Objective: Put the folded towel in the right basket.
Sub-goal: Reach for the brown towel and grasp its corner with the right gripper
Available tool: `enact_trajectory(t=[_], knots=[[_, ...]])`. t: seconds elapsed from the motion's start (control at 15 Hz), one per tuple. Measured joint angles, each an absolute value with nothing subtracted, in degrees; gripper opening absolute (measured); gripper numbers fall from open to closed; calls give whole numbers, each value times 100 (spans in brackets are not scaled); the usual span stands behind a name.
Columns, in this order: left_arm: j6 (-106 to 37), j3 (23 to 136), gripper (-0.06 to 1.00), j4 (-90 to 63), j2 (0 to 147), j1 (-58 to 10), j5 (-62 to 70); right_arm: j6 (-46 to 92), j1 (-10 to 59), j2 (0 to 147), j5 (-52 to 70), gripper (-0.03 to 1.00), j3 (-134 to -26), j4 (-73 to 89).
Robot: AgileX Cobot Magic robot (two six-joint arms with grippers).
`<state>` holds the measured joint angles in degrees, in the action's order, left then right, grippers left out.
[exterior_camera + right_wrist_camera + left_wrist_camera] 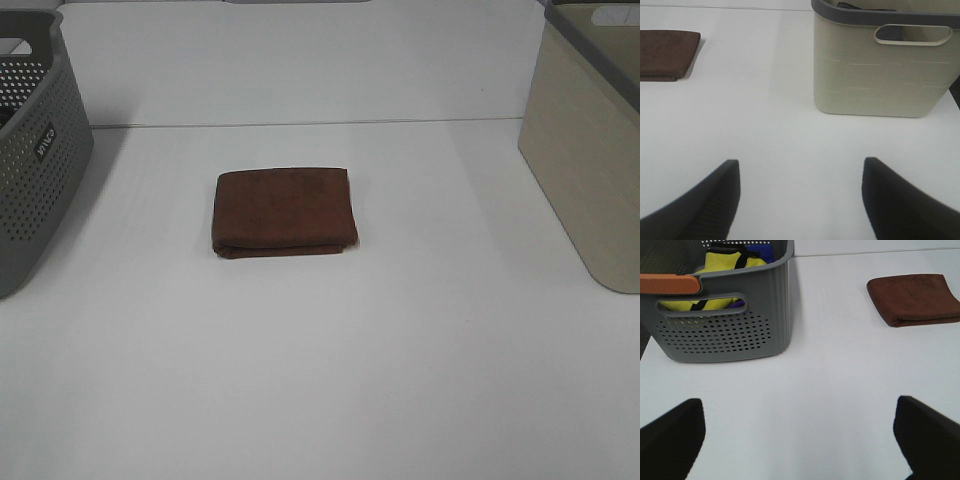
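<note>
Folded towel [285, 212]: brown, folded into a flat rectangle. It lies on the bench [320, 390] near the middle, and you can see the stacked layers at the edge facing the high camera. Nothing touches it.
Towel's position: between the two baskets and well apart from each. It is outside the right basket.
Right basket [585, 150]: beige with a dark grey rim, upright at the right edge of the high view. In the right wrist view you can see a handle slot just under the rim. Something dark shows inside, but you cannot tell what it is.
Left basket [35, 150]: grey with perforated walls, upright at the left edge of the high view. The left wrist view shows you a yellow cloth [725, 265] with black straps and a blue item [767, 250] inside. An orange-brown strip [670, 283] sits at the rim.
Left claw [800, 440]: jaws spread wide with only bare bench between them, gripping nothing. It is near the left basket and well apart from the towel.
Right claw [800, 200]: jaws spread wide over bare bench, gripping nothing. It is near the right basket and well apart from the towel.
Bench surface: white, with a thin seam running across it behind the towel.
</note>
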<state>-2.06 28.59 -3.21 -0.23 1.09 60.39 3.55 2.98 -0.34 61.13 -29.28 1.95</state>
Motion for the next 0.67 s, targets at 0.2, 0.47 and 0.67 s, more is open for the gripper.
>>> enact_trajectory(t=[0.2,0.47,0.67], knots=[[-206,2859,97,-321,-23,109,6039,355,298,-34,6113,66,-2928,195],[-206,2859,97,-321,-23,109,6039,355,298,-34,6113,66,-2928,195],[-206,2859,97,-321,-23,109,6039,355,298,-34,6113,66,-2928,195]])
